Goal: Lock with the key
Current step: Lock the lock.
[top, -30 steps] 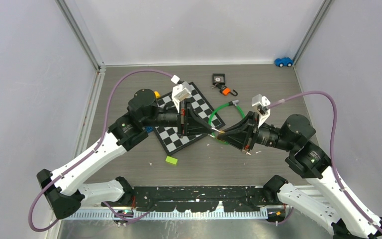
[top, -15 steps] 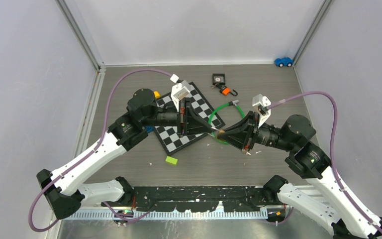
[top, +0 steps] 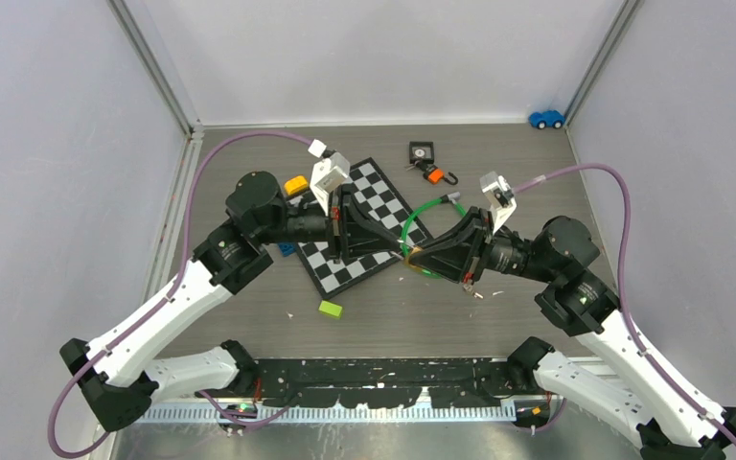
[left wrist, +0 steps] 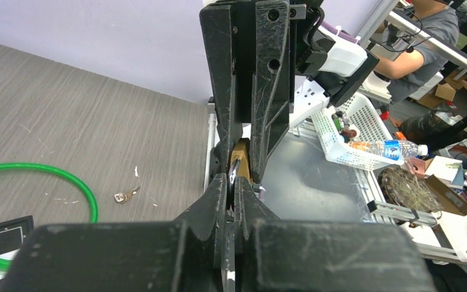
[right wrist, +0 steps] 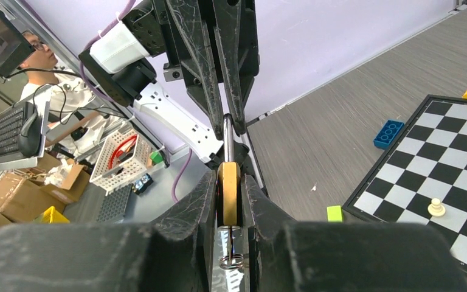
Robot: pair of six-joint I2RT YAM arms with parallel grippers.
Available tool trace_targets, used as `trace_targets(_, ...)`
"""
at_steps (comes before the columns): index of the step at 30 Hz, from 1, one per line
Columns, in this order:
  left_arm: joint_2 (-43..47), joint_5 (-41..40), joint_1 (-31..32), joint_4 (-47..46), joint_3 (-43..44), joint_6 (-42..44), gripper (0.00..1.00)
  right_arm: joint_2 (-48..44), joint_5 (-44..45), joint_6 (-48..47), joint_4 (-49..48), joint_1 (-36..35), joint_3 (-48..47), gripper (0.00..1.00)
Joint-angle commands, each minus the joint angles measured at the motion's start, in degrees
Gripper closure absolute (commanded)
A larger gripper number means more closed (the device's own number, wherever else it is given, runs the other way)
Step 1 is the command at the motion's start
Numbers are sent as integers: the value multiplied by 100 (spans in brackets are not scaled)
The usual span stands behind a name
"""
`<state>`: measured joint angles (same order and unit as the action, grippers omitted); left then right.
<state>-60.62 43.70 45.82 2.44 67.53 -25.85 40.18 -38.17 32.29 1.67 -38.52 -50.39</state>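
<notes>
The step in hand looks like closing the padlock: shackle and lock body are brought together in mid-air, at the centre of the top view, above the table. The left pincer is pinched tight on the padlock's silver shackle. The right pincer is narrowed onto a small brass padlock, one finger against each flat face.

In the right wrist view the silver shackle runs straight up from the top edge of the brass padlock, at centre frame. Whether the shackle sits fully in the lock body cannot be told.

If it is not seated, the next move calls for a short straight push of the left wrist along that line. The right arm must hold the lock body steady against that push.

No container stands on the table. At the right of the left wrist view, beyond the table edge, is a white plastic mesh basket. It holds a few small items too small to name. A clear water bottle lies at its right rim, in or beside it I cannot tell.
</notes>
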Motion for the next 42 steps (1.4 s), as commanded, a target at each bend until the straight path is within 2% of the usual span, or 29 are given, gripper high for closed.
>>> trace_targets(1, 103, -169, -16, -598, 166, -197, 100, 2, -14, -48, 41, -41, -24, 100)
trace_targets(9, 252, -227, -10, -680, 76, -566, 100, -151, 433, -829, -53, -41, 119, 100)
trace_targets(14, 426, 74, 23, -751, -80, -274, 100, -233, 374, -1111, -1270, -41, 623, 100)
trace_targets(21, 715, 519, 23, -1209, -471, 252, 100, 89, -391, -2240, -1398, -41, 449, 100)
trace_targets(26, 888, 716, 24, -822, -487, 850, 100, 591, -1324, -2846, -1071, -41, -34, 100)
trace_targets(31, 1063, 729, 25, -461, -472, 1265, 100, 1026, -1989, -2948, -976, -46, -416, 100)
trace_targets(42, 1116, 570, 23, -334, -438, 1139, 100, 1179, -1964, -3188, -1192, -46, -551, 100)
